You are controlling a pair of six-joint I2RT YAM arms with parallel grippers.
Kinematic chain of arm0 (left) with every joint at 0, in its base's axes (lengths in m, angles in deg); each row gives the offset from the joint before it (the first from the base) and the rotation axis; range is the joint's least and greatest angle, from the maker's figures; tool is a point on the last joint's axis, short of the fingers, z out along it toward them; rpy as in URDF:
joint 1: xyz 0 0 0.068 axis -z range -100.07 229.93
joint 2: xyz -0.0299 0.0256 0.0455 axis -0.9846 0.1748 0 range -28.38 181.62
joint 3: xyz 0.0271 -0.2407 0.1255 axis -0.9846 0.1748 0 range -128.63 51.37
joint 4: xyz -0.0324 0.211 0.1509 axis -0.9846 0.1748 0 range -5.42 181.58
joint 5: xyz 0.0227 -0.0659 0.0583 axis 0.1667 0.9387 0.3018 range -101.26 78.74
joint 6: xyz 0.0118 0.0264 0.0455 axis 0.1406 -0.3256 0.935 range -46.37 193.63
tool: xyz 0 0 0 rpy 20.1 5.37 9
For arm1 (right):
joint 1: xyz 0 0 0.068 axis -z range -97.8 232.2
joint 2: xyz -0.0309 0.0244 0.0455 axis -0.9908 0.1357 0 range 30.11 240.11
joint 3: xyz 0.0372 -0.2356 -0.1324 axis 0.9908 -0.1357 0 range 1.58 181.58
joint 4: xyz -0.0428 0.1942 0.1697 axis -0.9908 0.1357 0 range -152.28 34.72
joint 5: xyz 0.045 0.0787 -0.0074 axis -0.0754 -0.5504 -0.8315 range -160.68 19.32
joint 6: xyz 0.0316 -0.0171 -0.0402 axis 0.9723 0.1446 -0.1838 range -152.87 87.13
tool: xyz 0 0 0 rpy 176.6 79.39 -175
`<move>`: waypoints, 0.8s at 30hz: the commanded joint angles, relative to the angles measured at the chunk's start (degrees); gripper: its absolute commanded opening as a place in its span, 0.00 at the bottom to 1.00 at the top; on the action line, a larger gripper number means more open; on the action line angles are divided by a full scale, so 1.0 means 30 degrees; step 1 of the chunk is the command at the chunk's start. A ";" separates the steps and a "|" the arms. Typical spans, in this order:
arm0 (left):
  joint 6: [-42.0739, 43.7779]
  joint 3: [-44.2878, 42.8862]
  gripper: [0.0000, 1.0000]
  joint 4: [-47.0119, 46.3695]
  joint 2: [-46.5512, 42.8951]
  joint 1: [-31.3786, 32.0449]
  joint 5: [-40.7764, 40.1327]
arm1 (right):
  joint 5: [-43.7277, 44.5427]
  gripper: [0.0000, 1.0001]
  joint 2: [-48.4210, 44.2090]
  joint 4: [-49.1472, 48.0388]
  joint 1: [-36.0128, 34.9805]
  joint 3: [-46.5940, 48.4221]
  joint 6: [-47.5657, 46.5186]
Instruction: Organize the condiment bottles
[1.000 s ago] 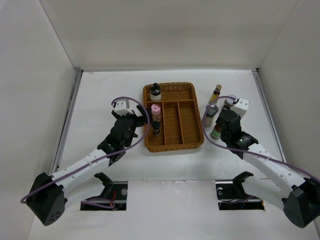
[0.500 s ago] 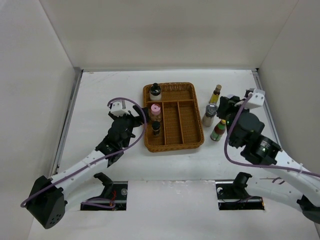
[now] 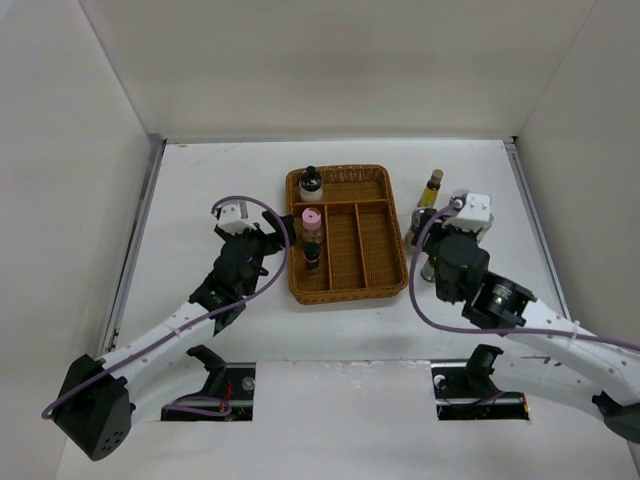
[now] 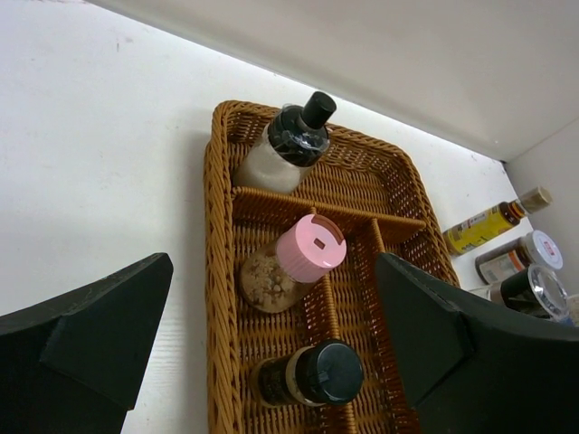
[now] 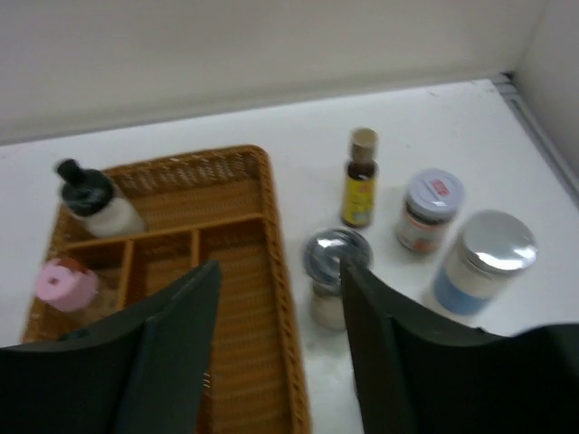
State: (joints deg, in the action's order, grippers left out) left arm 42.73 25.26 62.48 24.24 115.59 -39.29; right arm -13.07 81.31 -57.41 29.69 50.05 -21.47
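Note:
Three condiment bottles stand in the wicker tray's point(image 3: 375, 235) left compartments: a black-capped white bottle point(image 3: 311, 182), a pink-capped jar point(image 3: 312, 218) and a black-capped jar point(image 3: 312, 254). My left gripper point(image 3: 268, 238) is open and empty, just left of the tray. In its wrist view, the pink-capped jar point(image 4: 308, 253) and black-capped jar point(image 4: 317, 372) lie ahead. My right gripper point(image 3: 428, 224) is open and empty beside the tray's right rim. A silver-capped shaker point(image 5: 333, 258) stands at its right fingertip. Behind it stand a yellow-labelled bottle point(image 5: 360, 181), a grey-capped jar point(image 5: 429, 208) and a blue-labelled jar point(image 5: 479, 262).
The tray's middle and right compartments point(image 5: 240, 271) hold nothing. The right arm point(image 3: 480, 290) covers the table right of the tray's front corner. White walls close in the table at the back and both sides.
My right arm has risen, then swung back left and partly lowered, bringing its open gripper next to the silver-capped shaker and hiding a bottle behind the arm. The left gripper has barely moved.

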 commanded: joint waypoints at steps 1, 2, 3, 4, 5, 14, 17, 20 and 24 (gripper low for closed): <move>-0.0365 -0.0144 0.98 -0.0804 0.0358 0.0110 0.0582 | 0.3560 0.69 -0.2180 0.3287 -0.0147 -0.0745 0.1905; -0.0482 -0.0145 0.98 -0.0862 0.0563 0.0110 0.0787 | 0.3272 0.72 -0.2329 0.4664 -0.0147 -0.0659 0.2812; -0.0570 -0.0145 0.98 -0.0892 0.0710 0.0081 0.0963 | 0.2544 0.77 -0.2214 0.6012 0.0172 -0.0368 0.3721; -0.0658 -0.0145 0.98 -0.0921 0.0857 0.0023 0.1081 | 0.1725 0.80 -0.1981 0.7185 0.0726 -0.0046 0.4745; -0.0688 -0.0174 0.98 -0.0951 0.0945 -0.0007 0.1140 | 0.0992 0.84 -0.1689 0.8009 0.1370 0.0131 0.5712; -0.0746 0.0031 0.98 -0.0951 0.0799 -0.0184 0.1140 | -0.3406 0.82 -0.1130 0.6145 0.5620 -0.2267 0.6192; -0.0747 -0.0028 0.98 -0.1038 0.1150 -0.0124 0.1141 | -0.4287 0.70 -0.1158 0.5588 0.6239 -0.2590 0.6220; -0.0747 -0.0057 0.98 -0.1039 0.1268 -0.0124 0.1141 | -0.4582 0.68 -0.0926 0.5381 0.6386 -0.2767 0.6132; -0.0776 -0.0028 0.98 -0.1097 0.1181 -0.0124 0.1141 | -0.4786 0.55 -0.0398 0.4883 0.6357 -0.2943 0.6132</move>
State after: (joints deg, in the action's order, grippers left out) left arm 40.98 25.26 62.39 28.15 115.31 -36.41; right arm -25.75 79.28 -38.99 48.44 41.86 -3.50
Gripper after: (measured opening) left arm 0.978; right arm 0.575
